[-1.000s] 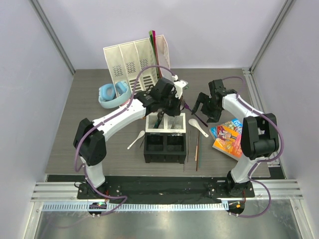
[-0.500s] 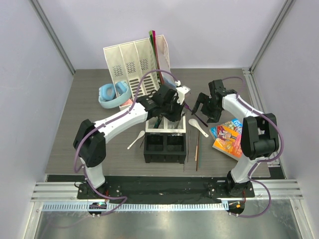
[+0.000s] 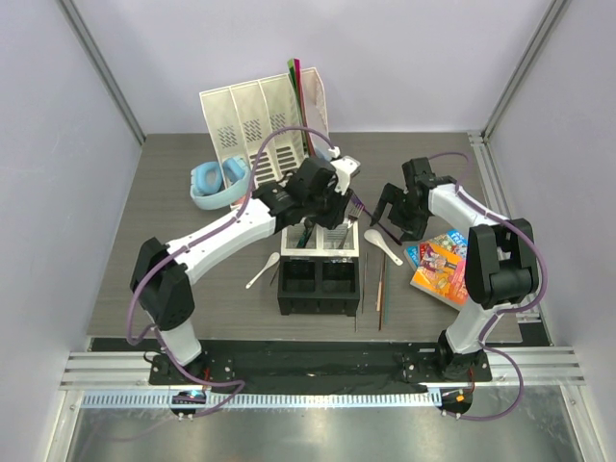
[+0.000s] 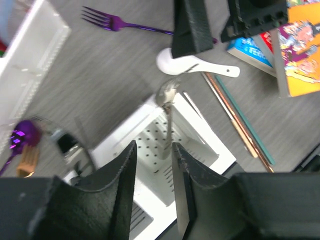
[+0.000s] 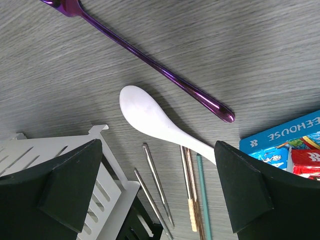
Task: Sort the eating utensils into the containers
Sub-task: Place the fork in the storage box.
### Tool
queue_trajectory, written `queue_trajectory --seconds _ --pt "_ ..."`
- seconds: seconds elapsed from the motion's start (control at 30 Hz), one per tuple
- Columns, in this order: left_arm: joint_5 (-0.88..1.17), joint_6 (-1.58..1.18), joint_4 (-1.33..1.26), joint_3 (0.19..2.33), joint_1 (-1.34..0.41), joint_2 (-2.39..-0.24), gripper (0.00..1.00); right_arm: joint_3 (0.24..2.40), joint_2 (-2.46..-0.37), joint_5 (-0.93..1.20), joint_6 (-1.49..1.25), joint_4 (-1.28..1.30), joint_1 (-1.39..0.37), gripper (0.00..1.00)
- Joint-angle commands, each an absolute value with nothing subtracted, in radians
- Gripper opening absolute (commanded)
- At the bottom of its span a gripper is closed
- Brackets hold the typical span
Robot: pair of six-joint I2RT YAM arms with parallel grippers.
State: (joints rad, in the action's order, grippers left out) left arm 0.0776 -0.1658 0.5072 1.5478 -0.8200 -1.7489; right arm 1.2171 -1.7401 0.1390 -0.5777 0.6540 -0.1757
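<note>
Left tool (image 4: 152, 150) released, metal utensil (image 4: 167, 110) in our caddy (image 4: 212, 147); right tool (image 5: 157, 165) gapes; white spoon (image 5: 150, 117), purple fork (image 4: 107, 21), chopsticks (image 5: 192, 195) remain.

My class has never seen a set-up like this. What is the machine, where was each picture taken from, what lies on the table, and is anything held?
Two robot arms stand at the near edge of a table. One picture looks down from above; the other two come from wrist cameras. The left gripper is open over a metal utensil standing in a white cell of the four-cell caddy. The right gripper is open and empty above a white spoon, purple fork and chopsticks. A book, headphones and file organiser sit nearby.
</note>
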Motion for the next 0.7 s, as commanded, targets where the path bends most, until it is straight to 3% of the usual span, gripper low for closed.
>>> queue_trajectory --seconds 0.0,0.33,0.67 --pt "-0.069 -0.15 0.521 1.575 -0.821 -1.655 0.36 1.215 -1.718 0.135 -0.572 0.638 -0.179 1.0" --pt "-0.153 -0.31 0.517 1.264 -0.623 -1.428 0.44 1.206 -1.697 0.124 -0.554 0.649 -0.179 1.0" --pt "-0.12 -0.302 0.568 1.174 -0.54 -1.465 0.44 1.201 -1.701 0.135 -0.565 0.64 -0.178 0.99"
